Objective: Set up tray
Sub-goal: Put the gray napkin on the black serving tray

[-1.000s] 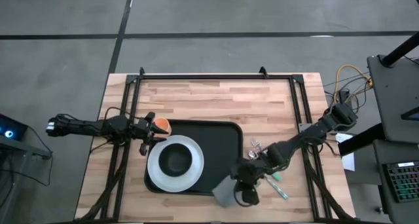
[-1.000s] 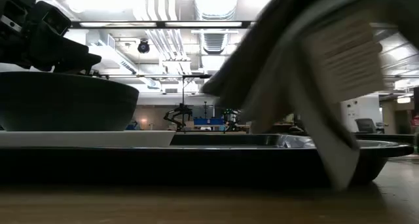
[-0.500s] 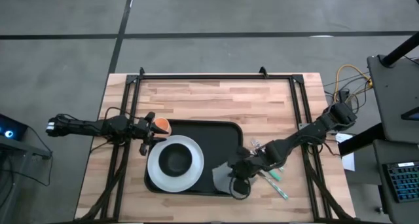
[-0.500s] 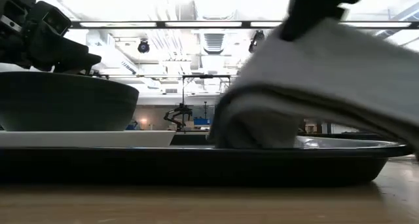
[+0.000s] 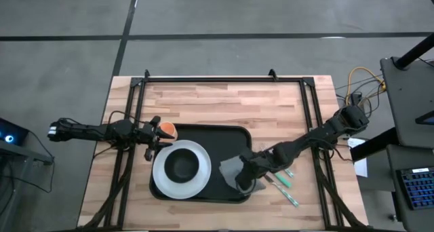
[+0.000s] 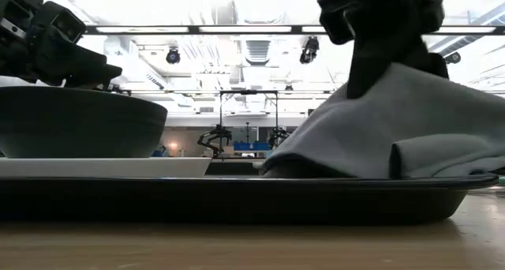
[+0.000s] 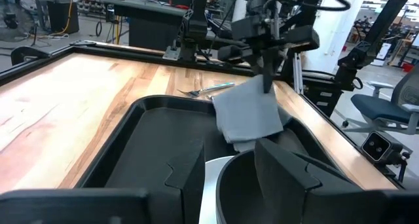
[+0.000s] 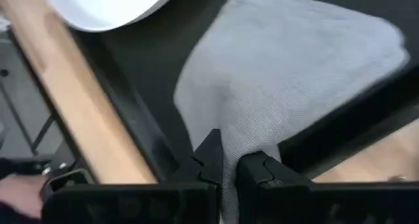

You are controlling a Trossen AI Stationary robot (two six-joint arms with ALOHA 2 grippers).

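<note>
The black tray (image 5: 224,140) lies in the middle of the table and carries a white plate (image 5: 163,181) with a dark bowl (image 5: 182,165) on its left part. A grey napkin (image 5: 232,169) lies on the tray's right near part. My right gripper (image 5: 245,180) stands over the napkin's near end, shut on it; the low view shows the gripper (image 6: 379,33) above the draped napkin (image 6: 355,136). My left gripper (image 5: 152,136) hangs open at the plate's far left side, its fingers above its rim without touching it. My right gripper pinches a raised fold of the napkin (image 8: 229,145) between its two fingers (image 8: 209,160), coming slanting from above and from the table's right. One layer or several, I cannot tell. The held end stands up under the gripper, and the rest slopes down and lies spread on the tray floor (image 6: 316,163).
Cutlery with green handles (image 5: 283,181) lies on the wood right of the tray, under my right arm. An orange round thing (image 5: 167,130) sits beside my left gripper at the tray's far left corner. Black frame rails (image 5: 224,79) run along the table's far, left and right sides.
My right gripper has carried the napkin from beyond the tray's near right corner toward the far edge and down, staying shut. The napkin, which hung folded below the fingers, now lies draped on the tray floor with only its held end raised.
</note>
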